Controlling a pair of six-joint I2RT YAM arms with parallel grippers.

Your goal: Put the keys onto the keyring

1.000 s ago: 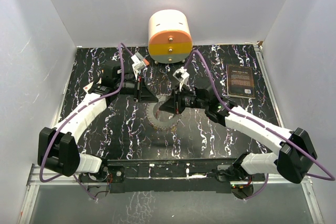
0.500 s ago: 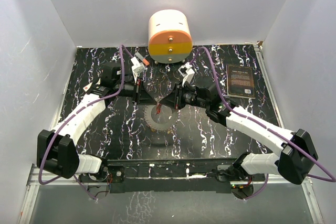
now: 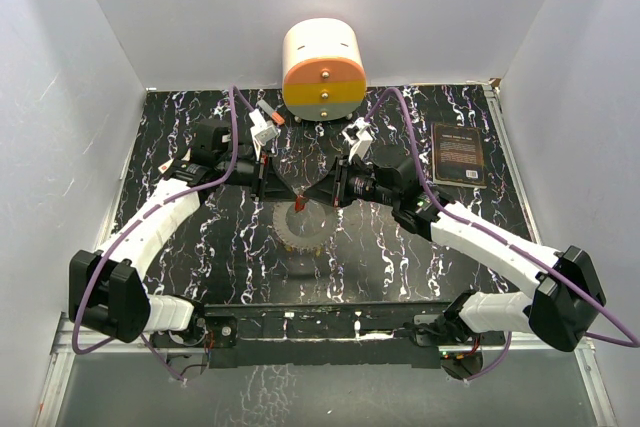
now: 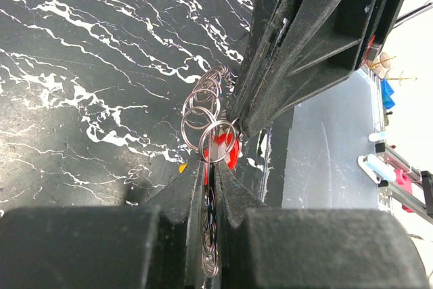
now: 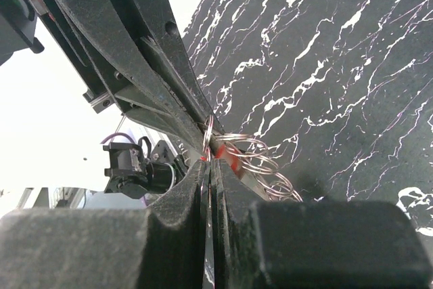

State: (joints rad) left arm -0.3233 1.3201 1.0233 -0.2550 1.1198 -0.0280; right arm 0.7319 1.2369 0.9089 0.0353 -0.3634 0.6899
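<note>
left gripper (image 3: 289, 192) clenched on keyring (image 4: 203, 114); right gripper (image 3: 319, 192) clenched, tips touching left's; red key (image 4: 229, 155) sat at junction, above table (image 3: 400, 247).

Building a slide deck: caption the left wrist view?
Left gripper and right gripper meet tip to tip on wire rings, red key between them.

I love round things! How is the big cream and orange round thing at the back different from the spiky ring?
The drawer unit is cream and orange; the spiky ring is whitish silver. The drawer unit stands upright at the back of the table; the spiky ring is held up by the grippers near the middle. The drawer unit has a smooth rim and looks bigger; the spiky ring has teeth. Both are round.
</note>
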